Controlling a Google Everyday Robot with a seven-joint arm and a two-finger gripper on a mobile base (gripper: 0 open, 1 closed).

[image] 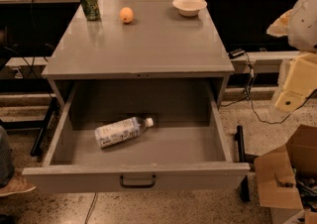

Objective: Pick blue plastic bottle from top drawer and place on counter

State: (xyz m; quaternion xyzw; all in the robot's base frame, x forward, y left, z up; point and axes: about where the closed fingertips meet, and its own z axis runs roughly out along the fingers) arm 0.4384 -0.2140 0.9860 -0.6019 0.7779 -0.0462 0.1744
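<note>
The blue plastic bottle (pixel 122 131) lies on its side in the open top drawer (pixel 64 141), left of the middle, with its white cap pointing right. The drawer is pulled out and its dark bar handle (pixel 137 182) faces me. The counter (pixel 143 44) is the grey cabinet top above it. My gripper (pixel 292 91) hangs at the far right of the view, outside the cabinet, well right of the drawer and above the floor. It holds nothing that I can see.
At the back of the counter stand a green drink can (pixel 89 3), an orange (pixel 127 15) and a white bowl (pixel 189 5). An open cardboard box (pixel 285 178) sits on the floor at the right. A person's shoe (pixel 15 184) is at the left edge.
</note>
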